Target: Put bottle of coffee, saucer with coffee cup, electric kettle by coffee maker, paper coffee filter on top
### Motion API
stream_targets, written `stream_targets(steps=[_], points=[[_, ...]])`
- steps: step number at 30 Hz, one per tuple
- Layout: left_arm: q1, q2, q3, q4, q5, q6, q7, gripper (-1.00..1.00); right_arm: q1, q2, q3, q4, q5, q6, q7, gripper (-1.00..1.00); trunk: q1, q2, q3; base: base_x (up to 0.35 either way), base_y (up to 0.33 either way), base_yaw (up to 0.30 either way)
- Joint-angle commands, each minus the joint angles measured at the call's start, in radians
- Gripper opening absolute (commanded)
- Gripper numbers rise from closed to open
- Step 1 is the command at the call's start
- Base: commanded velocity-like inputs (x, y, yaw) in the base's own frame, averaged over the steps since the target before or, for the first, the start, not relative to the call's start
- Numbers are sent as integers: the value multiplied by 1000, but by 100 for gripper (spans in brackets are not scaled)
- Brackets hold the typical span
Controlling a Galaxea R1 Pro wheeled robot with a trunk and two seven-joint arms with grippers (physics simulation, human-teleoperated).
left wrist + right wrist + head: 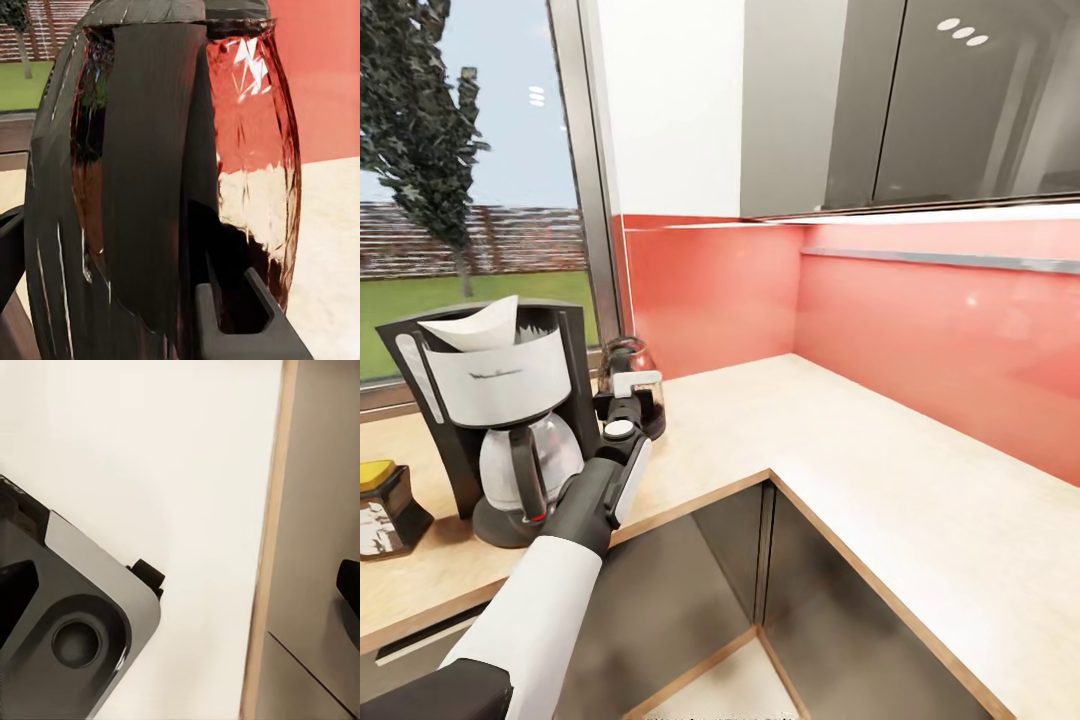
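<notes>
Head view shows our left claw [632, 384] at the electric kettle [628, 362]; whether its fingers clamp it, we cannot tell. At nine o'clock stands the coffee maker [495, 415], paper coffee filter [475, 325] atop; surface [880, 450] open toward three.

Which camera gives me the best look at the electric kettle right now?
The left wrist view: the electric kettle sits close up there, glass body and black handle plain. In the head view it is small, partly hidden behind the left gripper.
</notes>
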Motion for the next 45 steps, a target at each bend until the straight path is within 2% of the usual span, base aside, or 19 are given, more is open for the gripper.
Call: stream_targets(steps=[1, 45], points=[[-1, 0, -2, -2, -9, 8, 4, -100, 0, 0, -9, -1, 2, -2, 8, 100, 0, -1, -2, 0, 0, 0], [-1, 0, 0, 0, -9, 9, 7, -100, 0, 0, -9, -1, 2, -2, 8, 100, 0, -1, -33, 0, 0, 0]])
